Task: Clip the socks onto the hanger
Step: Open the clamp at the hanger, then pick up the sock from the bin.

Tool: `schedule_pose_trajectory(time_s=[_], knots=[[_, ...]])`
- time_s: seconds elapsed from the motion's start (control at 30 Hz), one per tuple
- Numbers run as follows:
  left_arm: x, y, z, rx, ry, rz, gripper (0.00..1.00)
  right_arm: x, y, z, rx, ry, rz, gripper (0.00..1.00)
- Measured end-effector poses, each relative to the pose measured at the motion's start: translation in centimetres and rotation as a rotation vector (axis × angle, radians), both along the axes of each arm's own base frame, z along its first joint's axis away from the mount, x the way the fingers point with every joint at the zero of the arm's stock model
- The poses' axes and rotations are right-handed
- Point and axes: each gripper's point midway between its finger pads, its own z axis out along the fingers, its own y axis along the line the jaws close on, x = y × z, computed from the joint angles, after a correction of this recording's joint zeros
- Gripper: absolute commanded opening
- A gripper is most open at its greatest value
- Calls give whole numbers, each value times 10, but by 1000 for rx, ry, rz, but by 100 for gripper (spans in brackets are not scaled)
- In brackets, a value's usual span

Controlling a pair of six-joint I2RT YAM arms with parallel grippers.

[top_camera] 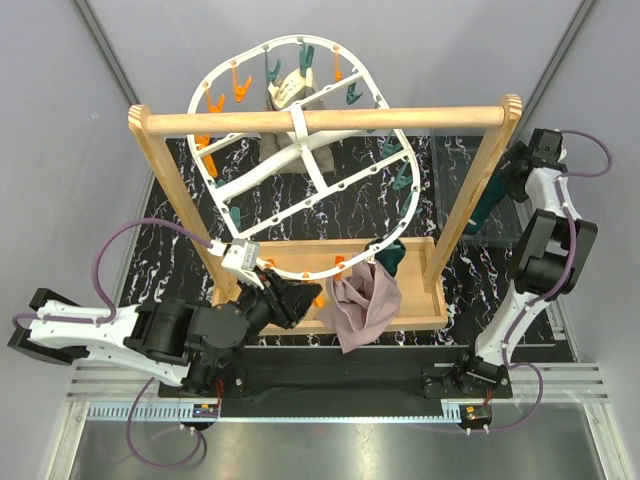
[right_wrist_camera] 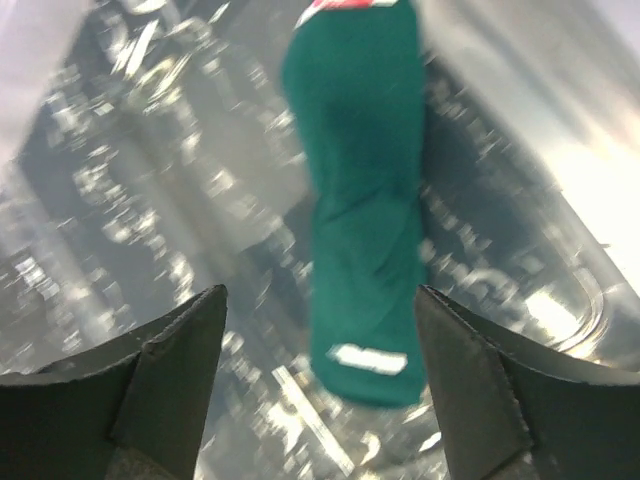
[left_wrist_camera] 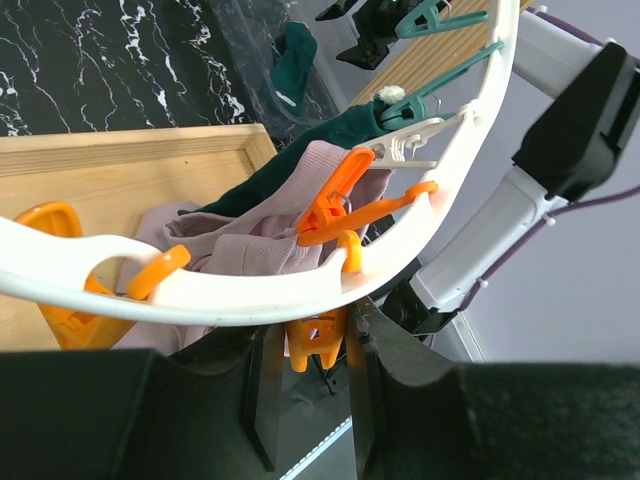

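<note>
Robot lab, plain grey enclosure walls (top_camera: 50,100)

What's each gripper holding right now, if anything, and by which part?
The left gripper pinches an orange clothespin on the hanger rim, by its dangling handle end. The right gripper is open above a teal sock, holding nothing.

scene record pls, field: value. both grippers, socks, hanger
left gripper: shut on orange clothespin under the hanger rim
right gripper: open, above loose teal sock in clear bin
hanger support: hung on wooden rail
on hanger: mauve cloth and second teal sock hang at near rim
remaining: loose teal sock not yet picked up
</note>
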Motion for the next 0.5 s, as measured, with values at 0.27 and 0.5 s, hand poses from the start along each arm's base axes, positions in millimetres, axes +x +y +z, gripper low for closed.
schedule_pose_trajectory(time_s=[0.27, 0.5], knots=[[-1, -2, 0, 0, -1, -9, 0, 37, -27, -36, -70, 62, -16, 74], [-2, -4, -2, 0, 5, -6, 0, 51, -13, -79, -86, 144, 15, 59]])
